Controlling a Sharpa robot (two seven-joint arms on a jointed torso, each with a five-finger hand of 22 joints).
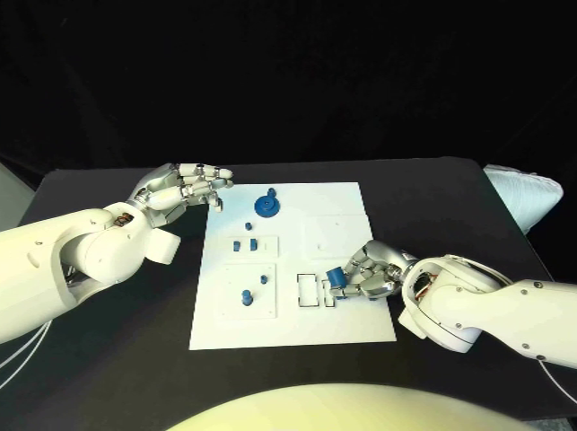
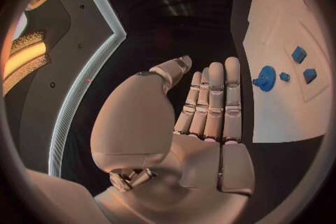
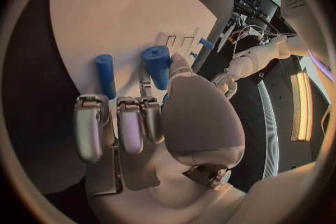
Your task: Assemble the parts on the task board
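Right robot hand [image 1: 366, 274] pinches blue cylinder [image 3: 157, 65] | flat white task board [image 1: 346, 328]

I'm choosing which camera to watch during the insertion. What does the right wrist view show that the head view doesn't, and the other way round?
The right wrist view alone shows the blue cylinder close up, held at the right hand, with a second blue peg beside it. The head view alone gives the layout: the blue round part at the far end of the task board. Both show the board, the right hand and the left hand, which holds nothing.
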